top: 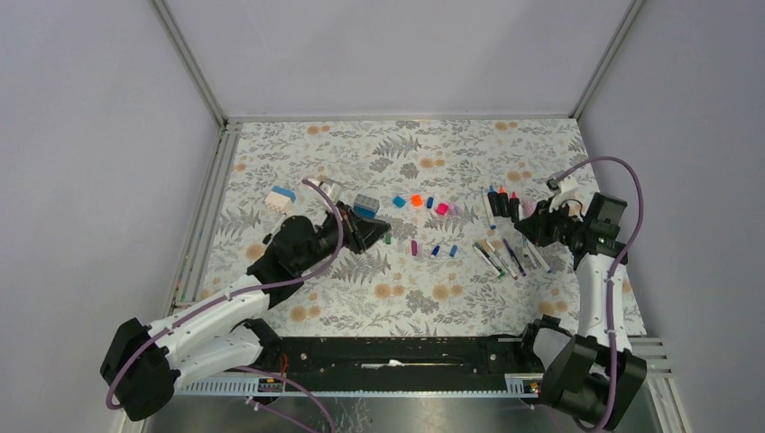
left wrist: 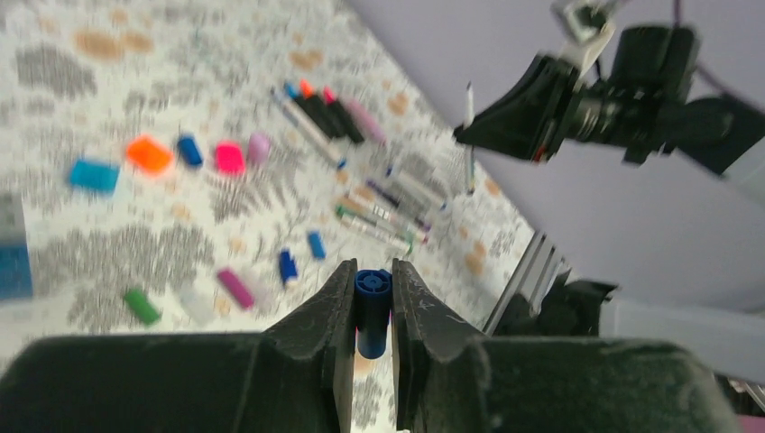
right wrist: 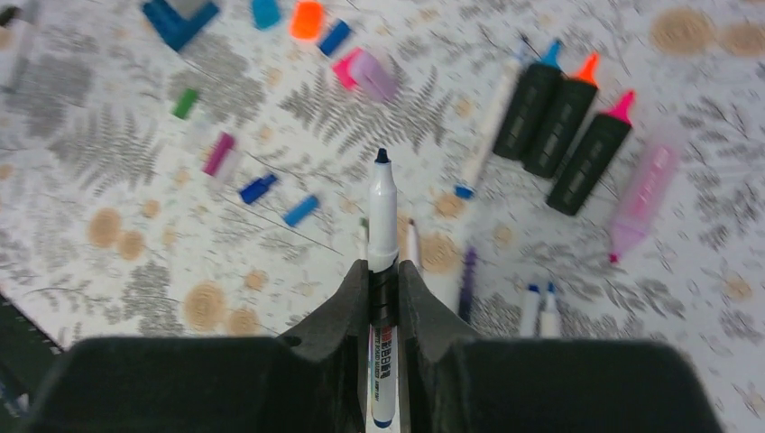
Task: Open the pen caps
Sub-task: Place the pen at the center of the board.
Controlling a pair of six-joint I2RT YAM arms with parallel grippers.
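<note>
**Condition.** The left hand point(left wrist: 372, 275) is clamped on a dark blue cap point(left wrist: 372, 302), gripped near the fingertips and held above the desk point(top: 361, 298); the right hand point(right wrist: 383, 275) is clamped on a white pen point(right wrist: 382, 212), its bare dark tip pointing away from the hand. The two hands are well apart in the top view; this pen is judged to be open. The loose caps point(right wrist: 308, 18) lie scattered across the middle of the desk, with uncapped black highlighters point(right wrist: 559, 113) beside the other pens.

**Hazards.**
- Cap loss: the cap is small and sits close to the finger ends; a quick swing could let it slip out; released from height it may bounce or roll among the loose caps.
- Ink marking: the exposed tip leads the pen; a descent that is too steep would press it into the patterned covering.
- Pen rotation: the grip is on one narrow section of the barrel; contact with the desk could pivot the pen between the fingers.
- Disturbance: setting the pen down among the crowded pens could knock them.
</note>
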